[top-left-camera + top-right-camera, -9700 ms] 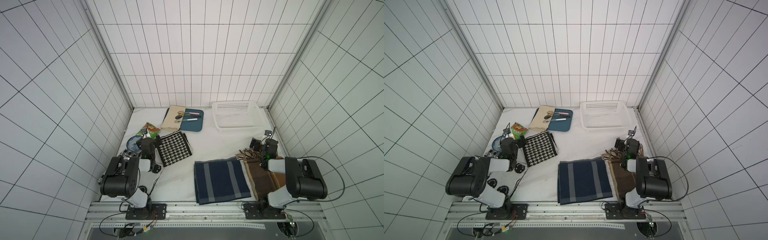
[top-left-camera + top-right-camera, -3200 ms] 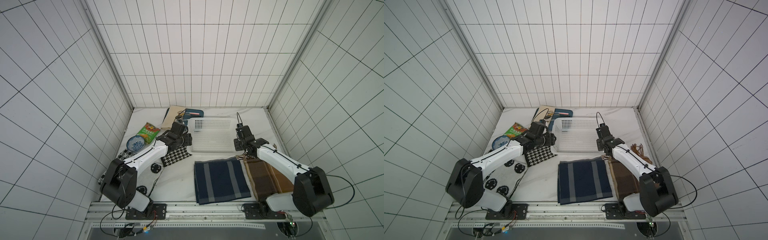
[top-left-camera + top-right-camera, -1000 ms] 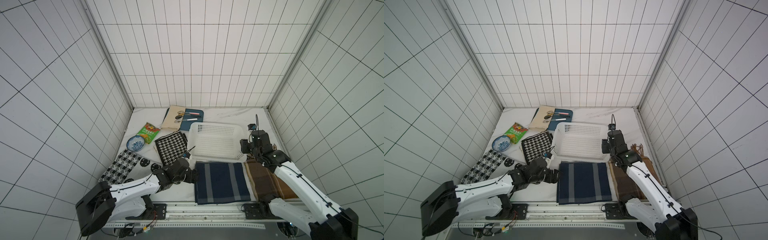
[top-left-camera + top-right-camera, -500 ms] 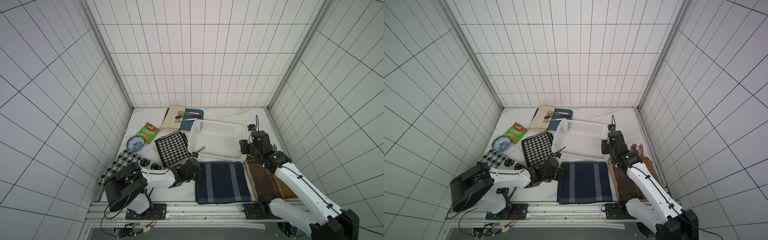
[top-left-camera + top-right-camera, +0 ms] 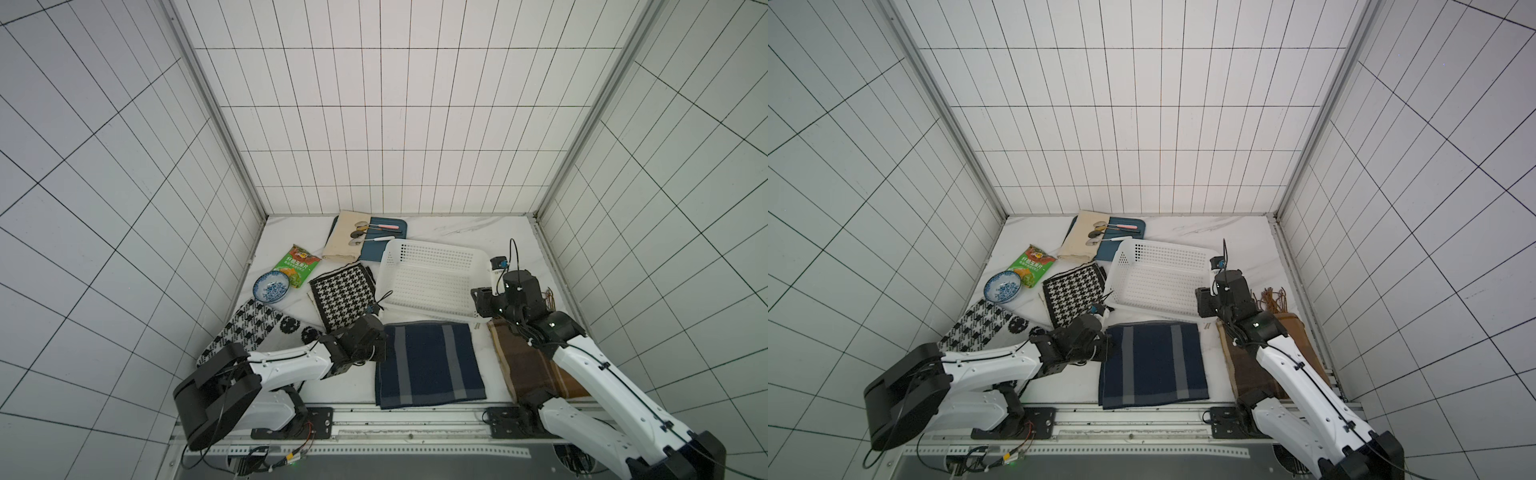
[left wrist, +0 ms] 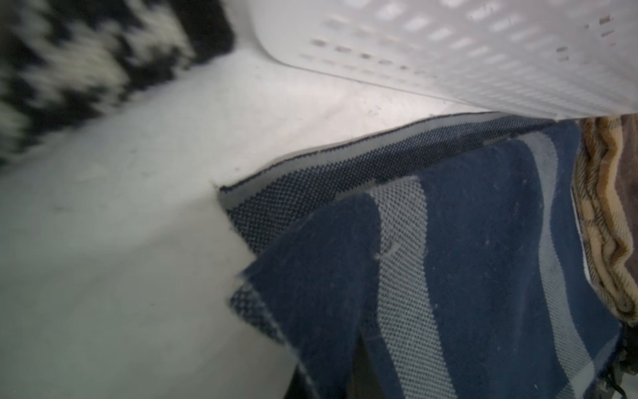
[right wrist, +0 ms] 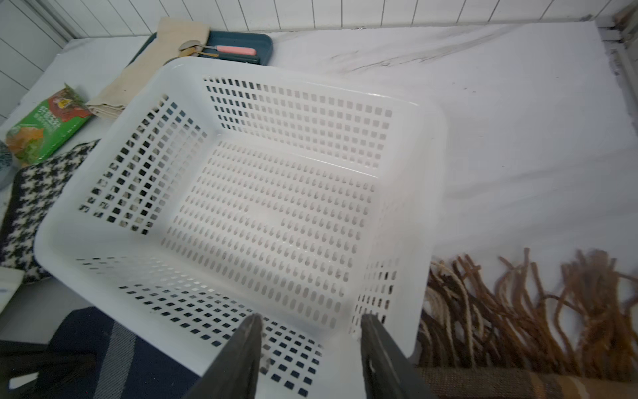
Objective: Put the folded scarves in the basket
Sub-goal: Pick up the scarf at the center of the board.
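**Top views**
- Basket (image 5: 428,286): white, perforated, mid-tabletop (image 5: 457,232). Its near rim meets the far edge of the navy striped scarf.
- Navy striped scarf (image 5: 428,363): folded square with grey stripes. It lies at the front centre of the tabletop, outside the basket.
- Left end effector (image 5: 380,347): at the scarf's left edge, near the far corner. Its jaws are hidden behind the wrist in both top views.
- Right end effector (image 5: 482,305): at the basket's near right corner.
- Brown fringed scarf (image 5: 528,365): just right of the navy one, partly under the right arm.
- Houndstooth scarf (image 5: 343,297): folded, just left of the basket.
- Further left: long houndstooth cloth (image 5: 249,324), blue-patterned bowl (image 5: 271,287), green snack packet (image 5: 298,266).
- Behind: beige cloth (image 5: 345,241) overlapping a dark-blue tray (image 5: 374,251) that carries spoons.

**Left wrist**
- Navy striped scarf (image 6: 466,241): the upper layer stands off the lower one at the corner and rises toward the camera.
- Left end effector: pressed together, pinching that layer's edge. Its fingers are largely out of frame.
- Basket (image 6: 448,51): overhangs the scarf's far edge.
- Brown fringed scarf (image 6: 604,224): alongside.

**Right wrist**
- Right end effector (image 7: 310,317): fingers (image 7: 241,359) spread apart, with the basket's near wall and rim showing between them. Contact cannot be told.
- Basket (image 7: 276,207): interior in full view.
- Brown fringe (image 7: 518,304): beside the basket's right wall.
- Navy striped scarf (image 7: 103,345): a corner shows below the near rim.
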